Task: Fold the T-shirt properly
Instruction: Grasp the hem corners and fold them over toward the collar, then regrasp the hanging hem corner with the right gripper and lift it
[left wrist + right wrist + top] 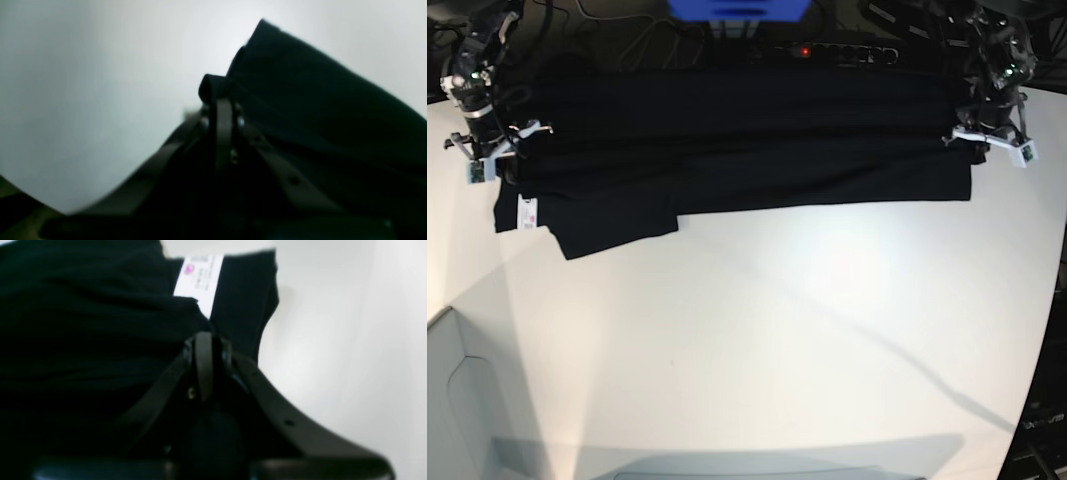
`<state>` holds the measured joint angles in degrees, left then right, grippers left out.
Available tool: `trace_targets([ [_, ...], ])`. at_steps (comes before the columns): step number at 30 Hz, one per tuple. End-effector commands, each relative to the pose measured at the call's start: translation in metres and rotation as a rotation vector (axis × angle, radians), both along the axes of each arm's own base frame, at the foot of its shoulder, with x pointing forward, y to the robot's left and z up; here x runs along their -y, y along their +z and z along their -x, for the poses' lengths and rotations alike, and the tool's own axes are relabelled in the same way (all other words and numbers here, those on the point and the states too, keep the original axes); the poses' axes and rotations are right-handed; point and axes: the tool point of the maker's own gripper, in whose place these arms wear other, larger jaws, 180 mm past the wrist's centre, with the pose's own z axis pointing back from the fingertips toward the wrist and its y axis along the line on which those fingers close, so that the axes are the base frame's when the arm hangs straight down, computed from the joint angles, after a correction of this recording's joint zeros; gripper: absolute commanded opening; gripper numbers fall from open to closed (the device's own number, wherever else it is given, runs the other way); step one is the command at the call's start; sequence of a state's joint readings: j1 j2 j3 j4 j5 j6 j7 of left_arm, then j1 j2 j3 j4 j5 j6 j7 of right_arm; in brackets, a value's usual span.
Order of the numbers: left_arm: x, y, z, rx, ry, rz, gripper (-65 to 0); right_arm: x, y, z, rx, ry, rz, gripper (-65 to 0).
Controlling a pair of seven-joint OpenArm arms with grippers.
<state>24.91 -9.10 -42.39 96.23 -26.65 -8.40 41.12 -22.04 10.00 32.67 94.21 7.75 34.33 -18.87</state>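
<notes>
The black T-shirt (727, 140) lies stretched in a long band along the far side of the white table (777, 330). Its print is not visible. Its white tag (526, 213) shows at the left end, and in the right wrist view (198, 280). My right gripper (507, 160) is at the shirt's left end, shut on a pinch of black cloth (204, 340). My left gripper (975, 140) is at the right end, shut on a fold of the cloth (217, 86). A shorter flap (617, 225) hangs toward the near side at the left.
A blue object (737, 10) and a black power strip with a red light (827, 50) sit behind the shirt, among cables. The table's edge runs down the right side (1052, 300). A pale raised panel (447, 400) sits at the lower left.
</notes>
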Motion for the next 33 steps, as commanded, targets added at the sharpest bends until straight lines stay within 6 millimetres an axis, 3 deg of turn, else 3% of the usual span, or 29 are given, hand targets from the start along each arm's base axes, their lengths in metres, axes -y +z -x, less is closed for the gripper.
trace_targets([
  [1,-0.008,0.01,-0.006,0.028,0.001,-0.034,-64.9,-0.001,0.012,-0.009,0.044,0.025,0.015,-61.1],
  [6,0.005,0.007,-0.019,0.023,-0.059,-0.025,-60.0,-0.004,0.012,-0.009,0.042,0.036,0.014,-40.0],
  [10,0.013,0.009,-0.023,0.027,-0.085,-0.024,-44.4,0.005,0.026,-0.012,0.075,0.017,0.04,-29.8],
  [13,0.014,0.014,-0.023,0.038,-0.087,-0.031,-31.2,0.015,0.051,-0.015,0.134,-0.005,0.085,-28.6],
  [15,0.012,0.013,-0.02,0.03,-0.087,-0.034,-26.6,0.013,0.064,-0.019,0.164,0.005,0.104,-28.6],
  [18,-0.001,0.018,-0.013,0.034,-0.048,-0.052,-24.9,0.004,0.073,-0.027,0.192,0.034,0.107,-28.5],
  [20,-0.009,0.018,-0.01,0.033,-0.023,-0.056,-24.8,-0.016,0.075,-0.044,0.215,0.087,0.084,-28.5],
  [23,-0.011,0.019,-0.012,0.04,-0.016,-0.056,-24.7,-0.032,0.061,-0.066,0.159,0.114,0.046,-28.5],
  [29,-0.01,0.018,-0.013,0.041,-0.014,-0.052,-24.7,-0.041,0.033,-0.111,0.073,0.116,-0.036,-28.5],
  [33,-0.01,0.017,-0.011,0.035,-0.014,-0.052,-24.7,-0.044,0.013,-0.125,0.029,0.108,-0.09,-28.5],
])
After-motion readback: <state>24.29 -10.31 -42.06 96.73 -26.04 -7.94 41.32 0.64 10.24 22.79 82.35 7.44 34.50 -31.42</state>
